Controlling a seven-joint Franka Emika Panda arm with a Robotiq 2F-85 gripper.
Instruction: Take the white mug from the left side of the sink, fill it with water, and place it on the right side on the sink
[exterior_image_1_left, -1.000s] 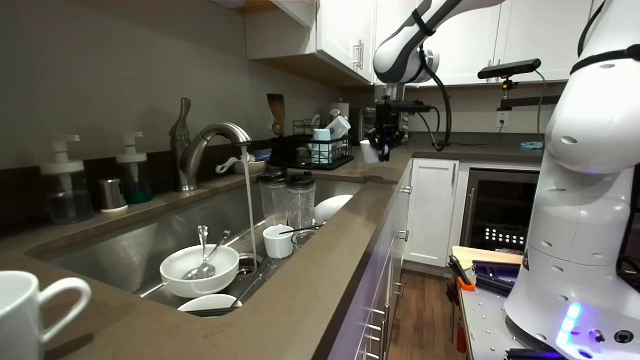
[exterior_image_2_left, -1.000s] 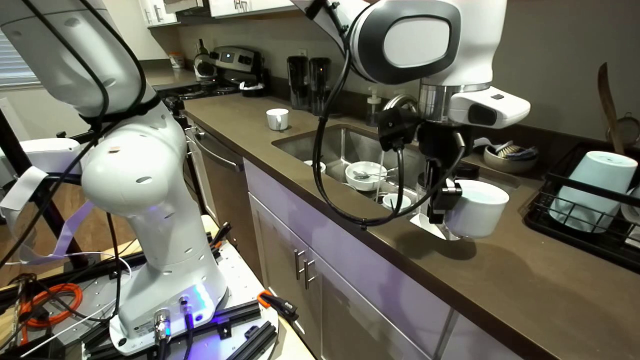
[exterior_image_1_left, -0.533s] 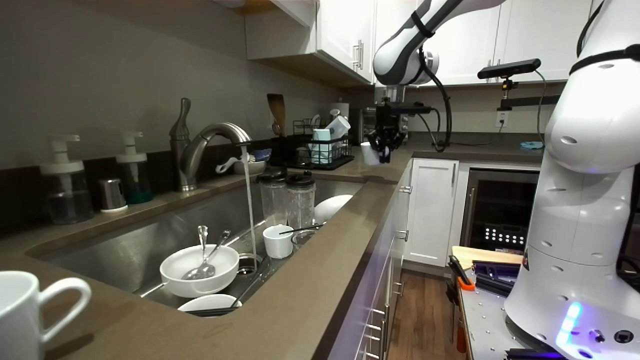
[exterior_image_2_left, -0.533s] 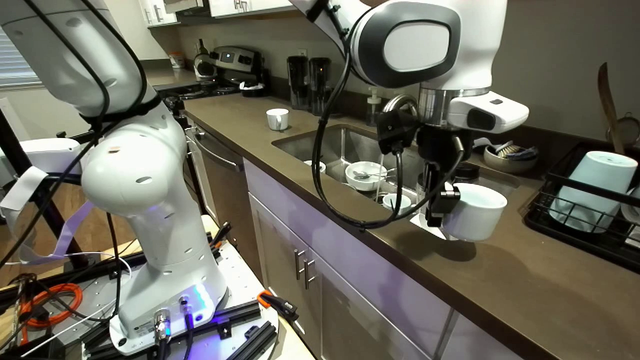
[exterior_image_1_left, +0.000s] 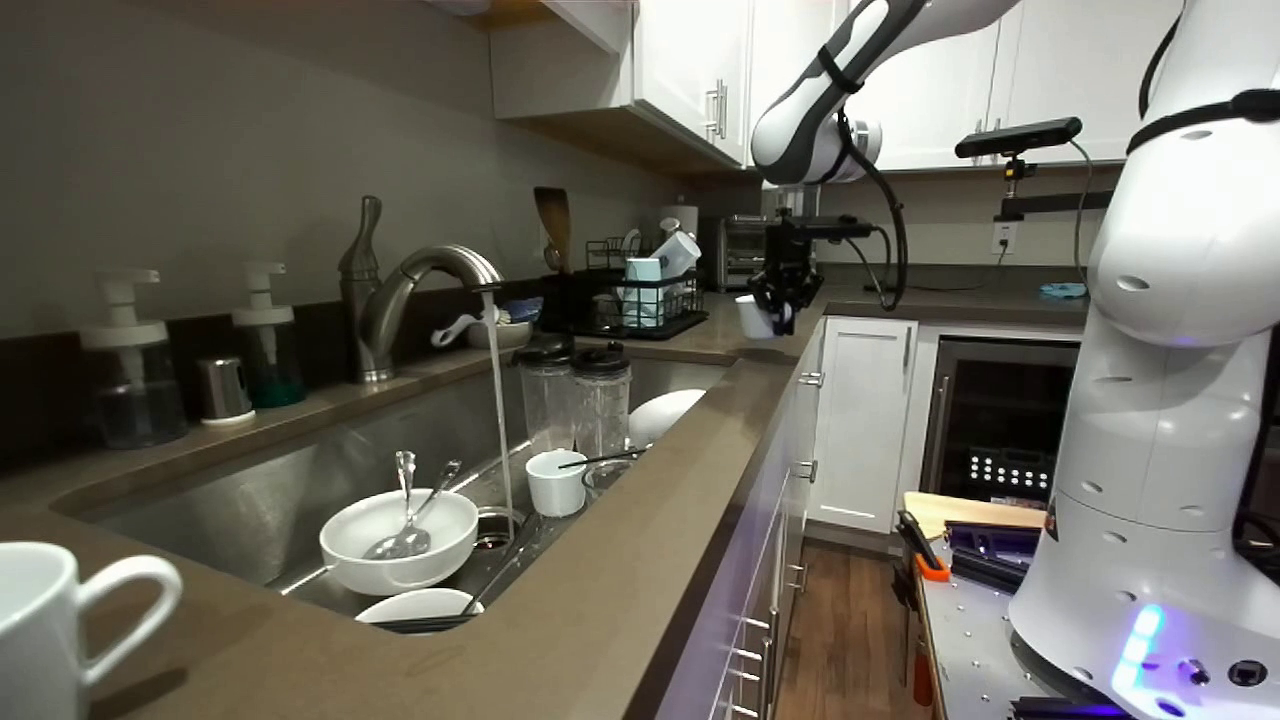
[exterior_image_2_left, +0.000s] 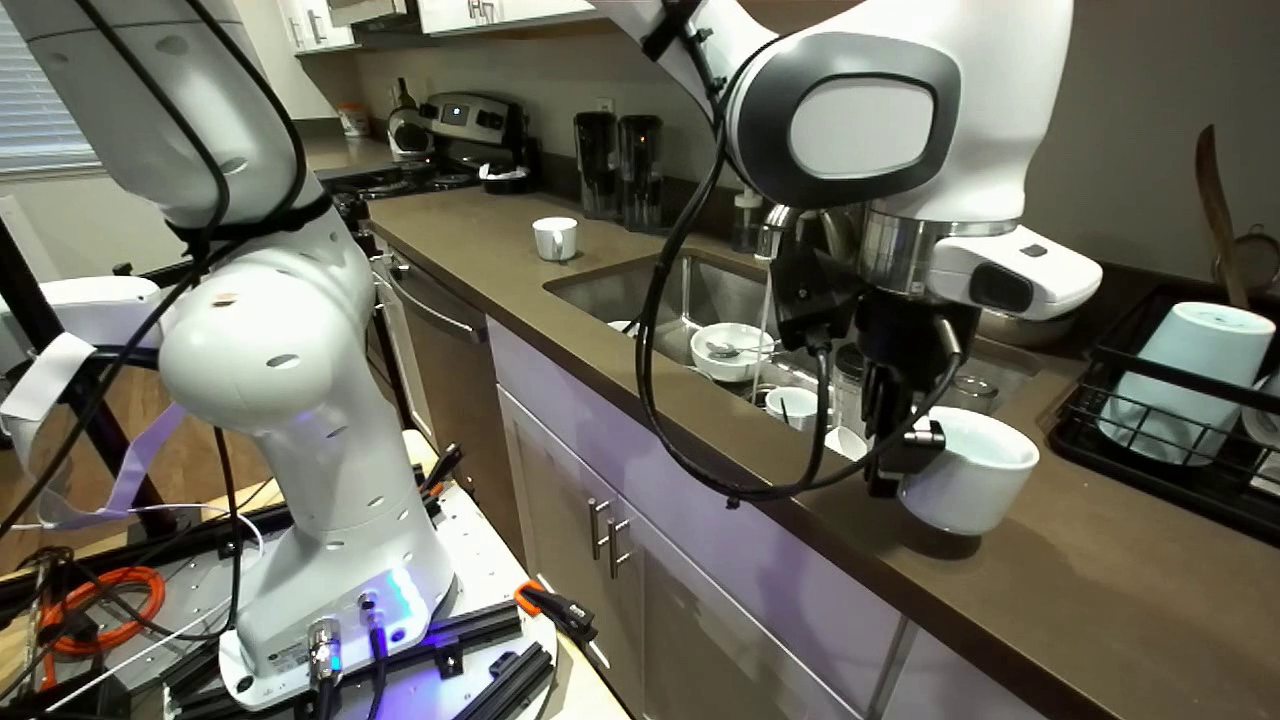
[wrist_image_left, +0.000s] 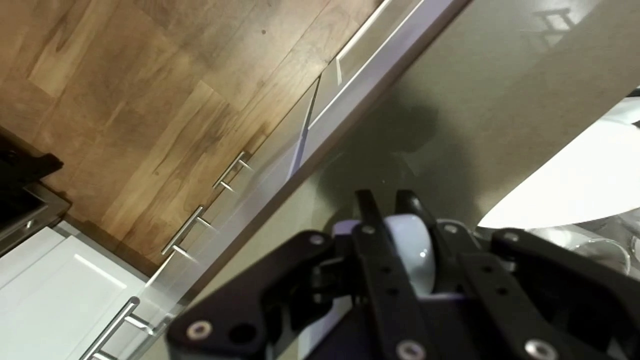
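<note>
Gripping white mug (exterior_image_2_left: 972, 490), end effector (wrist_image_left: 386, 202) near dish rack (exterior_image_1_left: 660, 328), 2 lidded jars (exterior_image_1_left: 602, 415) in sink (exterior_image_1_left: 250, 505)

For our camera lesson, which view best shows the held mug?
An exterior view: the mug shows rim and side. In an exterior view it looks small in the pincer, which hides most of it in the wrist view.

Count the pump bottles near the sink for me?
2: a bottle with green liquid and another bottle, on either side of a small metal cylinder in an exterior view. Others may be hidden.
</note>
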